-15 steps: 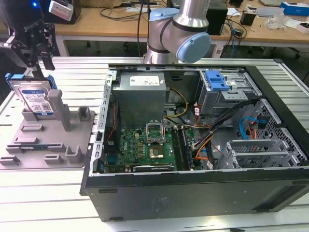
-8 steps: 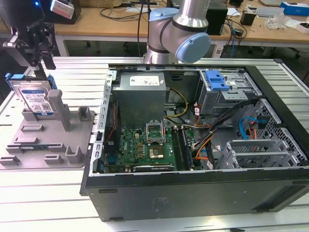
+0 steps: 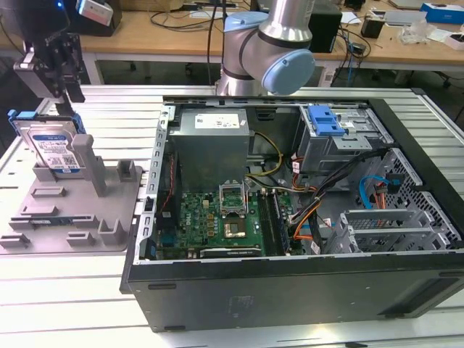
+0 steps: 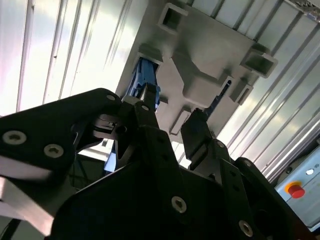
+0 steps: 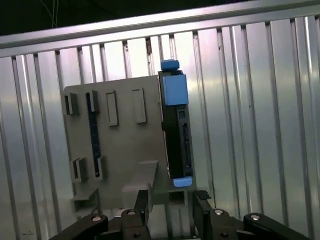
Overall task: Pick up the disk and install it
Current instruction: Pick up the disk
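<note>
At nine o'clock from the open computer case in the exterior view, the disk stands on edge in a grey tray on the slatted metal bench. The tool hangs at twelve o'clock from the disk, just above its top edge and apart from it, while the arm rises behind the case. In the second wrist view, the tool is spread wide and holds nothing; past its black fingers the disk's blue frame shows against the tray. In the first wrist view, the tool gapes likewise, and the disk sits edge-on along one side of the tray.
</note>
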